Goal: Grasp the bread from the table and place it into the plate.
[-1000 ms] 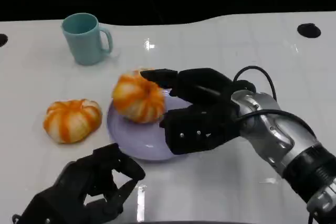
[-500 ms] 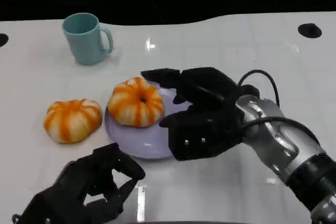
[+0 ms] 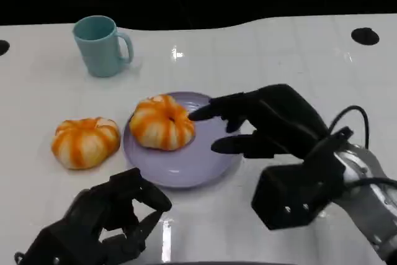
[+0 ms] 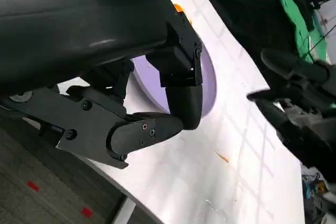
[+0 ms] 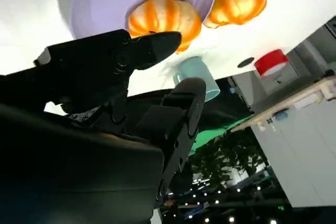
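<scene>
Bread of the striped orange kind lies on the white table at the far left, apart from the plate and untouched; it has kept its spot through the last second. Above it, at about eleven o'clock from the plate, a teal mug stands upright, also unmoved. Below, at roughly seven o'clock from the plate, the left hand rests low near the table edge with fingers curled in and nothing in them, just as it was a second ago.

Moving right, the second bread roll now sits on the lavender plate, on the plate's left half toward nine o'clock. A second ago the right hand carried it tilted over the plate's rim; half a second ago it was set down with the fingers close beside it. The right wrist view shows the same roll lying on the plate with the fingertips short of it.

Further right, the right hand has let go and pulled back toward four o'clock, fingers spread and empty, tips pointing at the roll but no longer touching it. That reads as one placement done; the roll looks settled, and whether the loose loaf also needs moving the task does not say.
</scene>
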